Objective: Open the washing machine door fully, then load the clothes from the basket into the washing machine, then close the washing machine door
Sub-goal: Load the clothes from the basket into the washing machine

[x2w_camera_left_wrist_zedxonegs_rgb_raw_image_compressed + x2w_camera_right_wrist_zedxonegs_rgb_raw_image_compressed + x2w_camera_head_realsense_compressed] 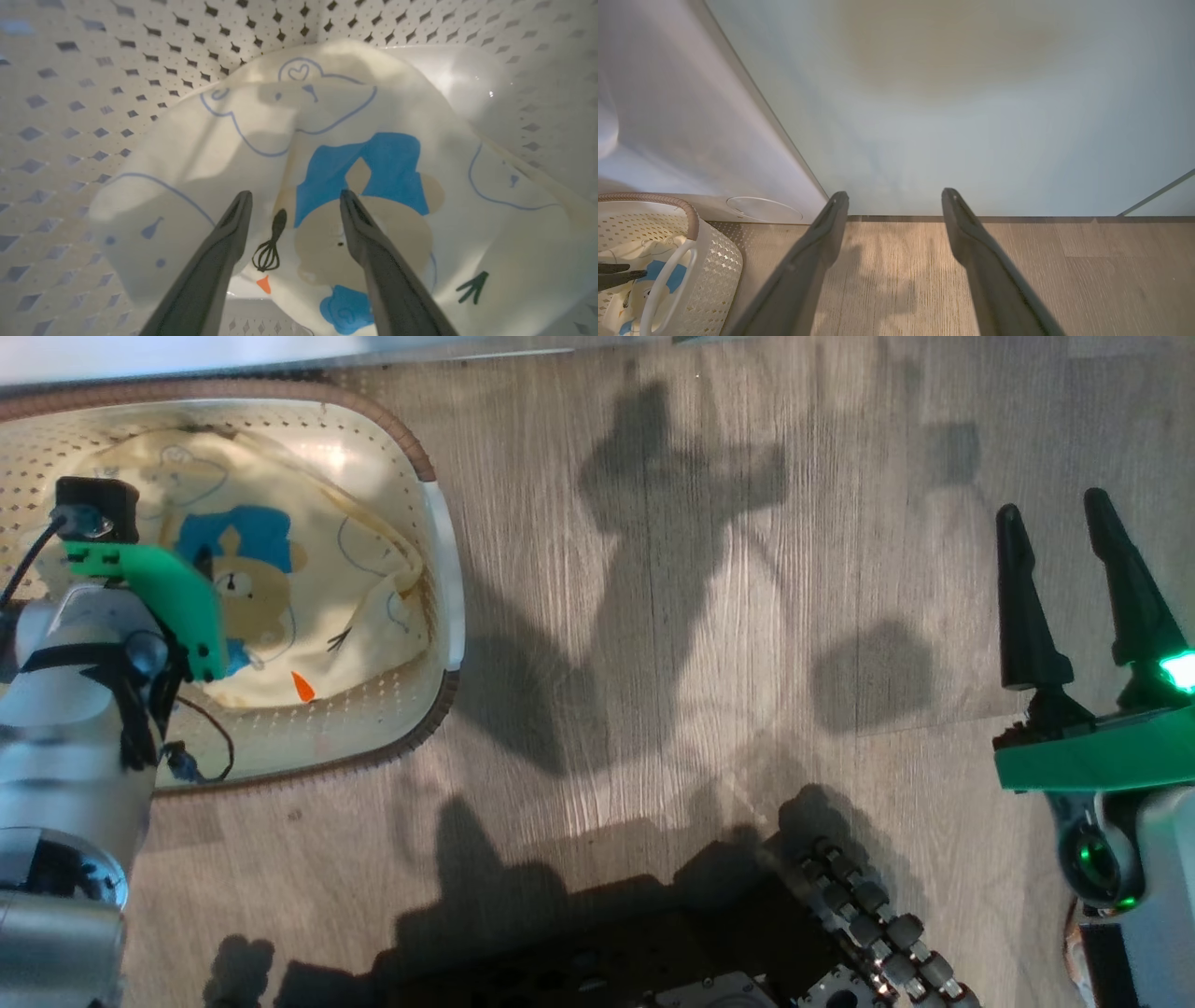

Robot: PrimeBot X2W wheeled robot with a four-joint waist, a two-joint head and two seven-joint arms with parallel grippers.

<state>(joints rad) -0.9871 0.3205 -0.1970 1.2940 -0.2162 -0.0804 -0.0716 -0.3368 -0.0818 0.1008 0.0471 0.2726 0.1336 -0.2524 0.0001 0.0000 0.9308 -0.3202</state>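
Step in hand: by the look of it, the loading step, at the point of picking the clothes out of the basket.
Clothes (387, 158): one cream-yellow cloth with a brown bear, blue patches and outline drawings. It lies loosely crumpled on the floor of the basket and reaches up against the wall at the handle end.
Basket (373, 448): it stands on the wooden floor (709, 616), just beside a white panel.
Left gripper (295, 192): it is down inside the basket with its fingers spread wide and nothing between them. The tips straddle a raised fold beside the bear's head. Whether they touch the cloth cannot be told.
Right gripper (1050, 506): spread and empty, it hangs over bare floor, well apart from the basket, and faces a pale green cabinet front (971, 116).
Washing machine (668, 116): the white panel with a round cover near its foot is probably its lower front. The state of its door cannot be judged from here.
Next move: it calls for a short drop onto the fold. The left gripper must then close firmly to gather several layers and lift high enough to clear the basket rim.
Risk: the cloth is thin and slack, so a shallow pinch may catch a single layer and leave the rest trailing.
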